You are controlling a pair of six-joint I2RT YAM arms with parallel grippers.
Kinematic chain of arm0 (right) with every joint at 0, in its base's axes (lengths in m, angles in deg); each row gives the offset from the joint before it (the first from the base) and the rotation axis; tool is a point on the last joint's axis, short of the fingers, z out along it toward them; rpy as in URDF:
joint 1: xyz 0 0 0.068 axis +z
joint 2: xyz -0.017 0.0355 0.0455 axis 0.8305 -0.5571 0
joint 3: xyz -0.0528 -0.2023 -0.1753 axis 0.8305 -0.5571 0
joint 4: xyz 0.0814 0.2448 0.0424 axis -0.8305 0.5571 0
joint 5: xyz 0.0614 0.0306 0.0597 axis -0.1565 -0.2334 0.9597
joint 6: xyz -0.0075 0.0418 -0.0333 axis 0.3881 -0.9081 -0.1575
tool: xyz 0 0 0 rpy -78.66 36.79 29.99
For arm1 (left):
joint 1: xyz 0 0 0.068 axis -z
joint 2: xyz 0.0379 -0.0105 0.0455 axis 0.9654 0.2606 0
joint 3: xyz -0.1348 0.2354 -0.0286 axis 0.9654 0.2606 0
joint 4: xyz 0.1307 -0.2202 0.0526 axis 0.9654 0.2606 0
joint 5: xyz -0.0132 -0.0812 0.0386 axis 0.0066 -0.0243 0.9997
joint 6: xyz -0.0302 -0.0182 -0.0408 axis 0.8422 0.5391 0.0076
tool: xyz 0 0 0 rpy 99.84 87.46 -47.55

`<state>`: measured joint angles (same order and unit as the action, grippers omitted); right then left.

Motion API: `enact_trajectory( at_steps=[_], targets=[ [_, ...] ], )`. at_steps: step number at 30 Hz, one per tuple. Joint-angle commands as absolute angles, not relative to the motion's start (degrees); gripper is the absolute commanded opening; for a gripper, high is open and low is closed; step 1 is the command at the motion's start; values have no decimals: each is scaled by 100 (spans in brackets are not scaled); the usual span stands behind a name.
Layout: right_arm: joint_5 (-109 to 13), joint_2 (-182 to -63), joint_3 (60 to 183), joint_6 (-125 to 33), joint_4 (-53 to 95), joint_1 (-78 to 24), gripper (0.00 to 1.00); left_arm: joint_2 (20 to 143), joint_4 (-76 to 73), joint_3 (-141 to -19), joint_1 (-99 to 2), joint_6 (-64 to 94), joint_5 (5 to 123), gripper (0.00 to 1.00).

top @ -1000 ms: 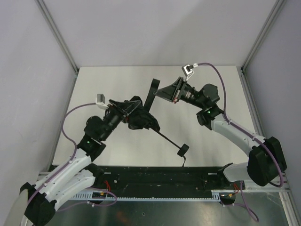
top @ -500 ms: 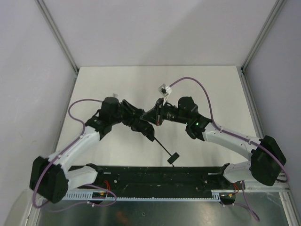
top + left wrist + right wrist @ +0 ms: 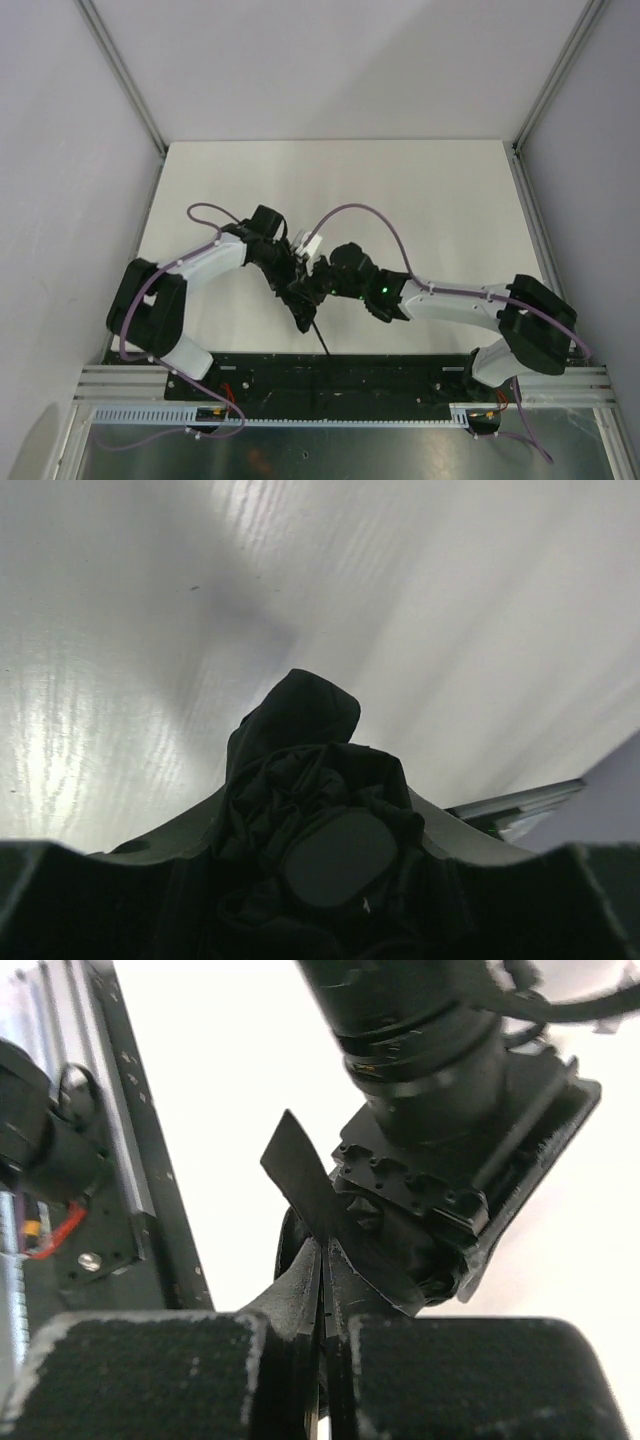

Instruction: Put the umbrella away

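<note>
The umbrella (image 3: pixel 303 300) is a bunched black bundle low in the middle of the table, between the two wrists. Its thin shaft (image 3: pixel 320 338) runs toward the near rail; the handle does not show against the black there. My left gripper (image 3: pixel 286 268) is shut on the folded canopy. In the left wrist view the crumpled fabric (image 3: pixel 300 750) and a rounded black cap (image 3: pixel 338 858) fill the space between its fingers (image 3: pixel 140 855). My right gripper (image 3: pixel 323 1260) is shut on a thin black flap of the umbrella (image 3: pixel 300 1175), close against the left wrist (image 3: pixel 440 1150).
The black base rail (image 3: pixel 400 375) runs along the near edge, right under the umbrella's shaft. Purple cables (image 3: pixel 340 212) loop above both wrists. Grey walls and metal posts (image 3: pixel 125 75) close in the white table (image 3: pixel 330 180) on three sides.
Both arms have swung down and inward toward the near edge, carrying the umbrella with them. The wrists now stand close together, and the handle has dropped out of sight by the rail.
</note>
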<state>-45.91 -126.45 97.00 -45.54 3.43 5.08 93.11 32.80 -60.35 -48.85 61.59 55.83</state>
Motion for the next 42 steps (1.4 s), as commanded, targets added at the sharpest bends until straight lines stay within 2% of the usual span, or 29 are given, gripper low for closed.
enact_trajectory(
  at_steps=[1, 11, 17, 24, 34, 38, 42],
  targets=[
    [-5330, -12900, 9902, -3506, -452, 1248, 0, 9754, 3662, -6479, -4708, 5555, 5749, 0],
    [-6792, -13755, 10419, -2175, -291, 2207, 0, 10295, 3997, -6840, -4641, 4836, 5910, 0],
    [-7183, -14235, 10816, -1464, -31, 2420, 0, 10469, 4257, -7022, -4473, 4240, 5953, 0],
    [-6887, -14621, 11103, -1401, 224, 2385, 0, 10467, 4327, -6948, -4441, 3946, 6091, 0],
    [-4852, -14834, 11104, -2651, 414, 1471, 0, 10470, 3994, -6733, -4632, 3849, 5419, 0],
    [-4599, -15049, 11104, -2829, 379, 1327, 0, 10468, 3963, -6741, -4666, 3782, 5363, 0],
    [-4923, -14825, 11062, -3130, 296, 1253, 0, 10369, 3889, -6742, -4727, 3704, 5143, 0]
  ],
)
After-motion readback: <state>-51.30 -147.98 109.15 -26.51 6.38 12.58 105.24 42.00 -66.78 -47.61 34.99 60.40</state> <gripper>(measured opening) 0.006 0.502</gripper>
